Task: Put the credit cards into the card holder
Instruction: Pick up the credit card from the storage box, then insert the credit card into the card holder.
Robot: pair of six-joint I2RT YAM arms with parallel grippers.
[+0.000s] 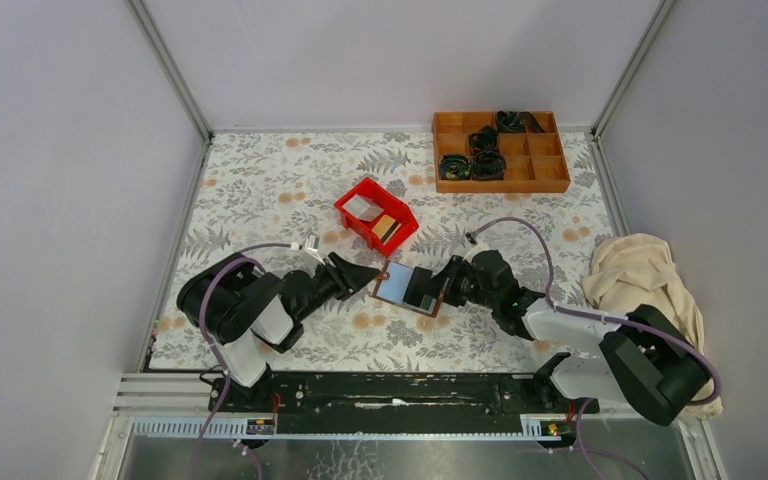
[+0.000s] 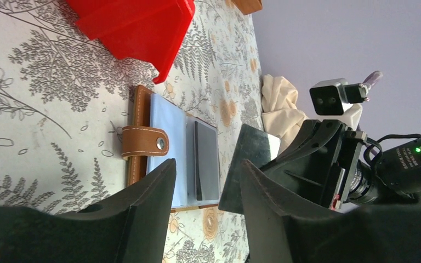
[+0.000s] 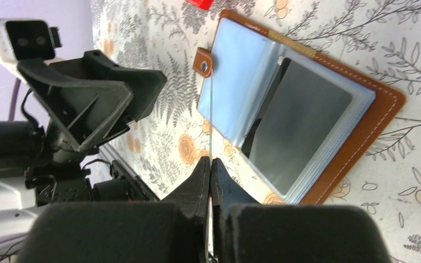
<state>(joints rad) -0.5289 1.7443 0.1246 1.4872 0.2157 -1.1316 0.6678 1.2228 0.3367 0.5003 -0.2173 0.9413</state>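
the open card holder (image 1: 397, 283) is hemmed in on both sides. the left hand (image 1: 372, 275), jaws apart, points at its left edge. the right hand (image 1: 432, 290) sits over its right half, pinching a credit card (image 2: 249, 159) that juts toward the left hand. the red bin (image 1: 358, 228) stands just behind, leaving a narrow gap. the near side is bare table (image 1: 380, 335). the wooden tray (image 1: 500, 187) and cloth (image 1: 635, 270) lie well apart.
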